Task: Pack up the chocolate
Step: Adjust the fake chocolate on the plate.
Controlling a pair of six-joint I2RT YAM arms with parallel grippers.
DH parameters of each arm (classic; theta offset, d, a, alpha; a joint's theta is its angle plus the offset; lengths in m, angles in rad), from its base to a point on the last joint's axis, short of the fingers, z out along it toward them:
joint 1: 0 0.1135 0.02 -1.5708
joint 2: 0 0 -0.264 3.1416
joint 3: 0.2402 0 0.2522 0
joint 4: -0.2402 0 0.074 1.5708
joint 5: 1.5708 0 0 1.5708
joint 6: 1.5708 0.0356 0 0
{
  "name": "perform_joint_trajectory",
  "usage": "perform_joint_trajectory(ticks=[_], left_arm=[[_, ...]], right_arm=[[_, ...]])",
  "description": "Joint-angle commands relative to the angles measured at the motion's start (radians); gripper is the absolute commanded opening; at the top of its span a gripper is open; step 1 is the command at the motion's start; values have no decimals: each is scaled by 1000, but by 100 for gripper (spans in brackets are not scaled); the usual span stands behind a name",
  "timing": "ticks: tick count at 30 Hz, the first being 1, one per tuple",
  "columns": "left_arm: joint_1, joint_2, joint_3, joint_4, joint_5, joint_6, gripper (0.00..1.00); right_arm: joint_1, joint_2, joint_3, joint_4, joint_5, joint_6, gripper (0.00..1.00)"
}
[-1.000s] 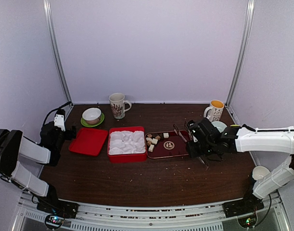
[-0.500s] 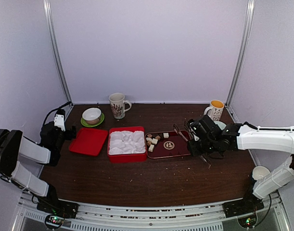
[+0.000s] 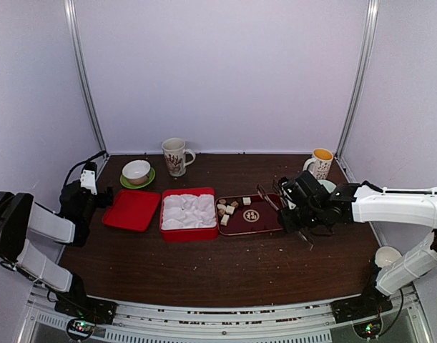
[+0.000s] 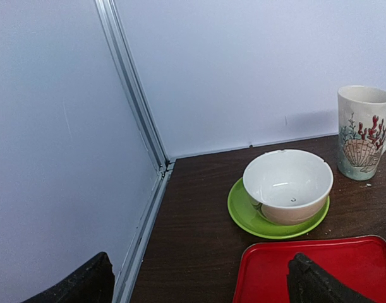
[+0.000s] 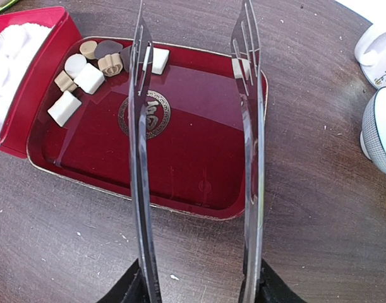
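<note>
Right wrist view has the right gripper [image 5: 194, 25] hovering over a dark red tray [image 5: 180, 170], its long thin fingers about half parted with nothing between them. The chocolate [image 5: 91, 69] lies in the tray's far corner by the red box [image 5: 28, 107]. It is cream cubes and brown lumps bunched close, some touching, with one cream cube [image 5: 157, 60] apart, just beside a finger. The pieces look light and stiff, likely to skid or chip, so a gentle pinch across a cube's flat sides seems best, starting with the loner. The tray rim and box wall must be cleared. A white mug [image 5: 376, 47] stands off to the side. The left gripper [image 4: 199, 278] hangs wide open and empty beside the red lid [image 4: 325, 265], near a bowl [image 4: 287, 183].
</note>
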Motion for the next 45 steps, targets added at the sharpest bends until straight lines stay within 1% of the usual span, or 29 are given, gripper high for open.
perform_joint_trajectory(ticks=[1, 31, 45], left_arm=[[7, -3, -8, 50, 10, 13, 98], [6, -2, -8, 50, 10, 13, 98], [6, -3, -8, 50, 10, 13, 98]], right_arm=[[-3, -15, 33, 16, 2, -12, 49], [-4, -4, 30, 14, -14, -11, 49], [-4, 13, 55, -71, -76, -53, 49]])
